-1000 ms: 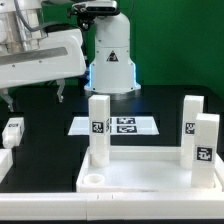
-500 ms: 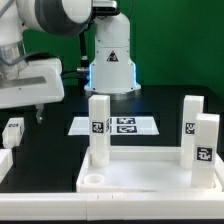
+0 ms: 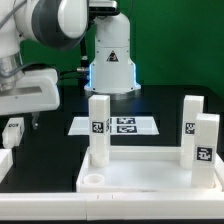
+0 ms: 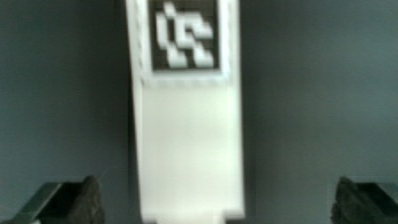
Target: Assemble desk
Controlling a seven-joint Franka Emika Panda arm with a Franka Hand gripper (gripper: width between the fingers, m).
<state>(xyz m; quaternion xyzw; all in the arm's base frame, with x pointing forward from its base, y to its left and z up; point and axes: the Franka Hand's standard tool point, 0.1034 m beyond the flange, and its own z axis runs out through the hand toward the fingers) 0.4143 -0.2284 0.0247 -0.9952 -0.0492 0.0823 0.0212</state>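
Claw [image 4: 217,200] open, seemingly just above the loose leg block [image 4: 185,120].

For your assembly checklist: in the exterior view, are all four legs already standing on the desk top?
No: only three legs stand on the desk top, and a fourth leg lies loose on the table by the tool.

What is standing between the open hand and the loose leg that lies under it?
Nothing visible. In the wrist view the loose leg lies on the bare dark table, and the open hand has one finger on each side of it, with empty space between the fingers and the leg.
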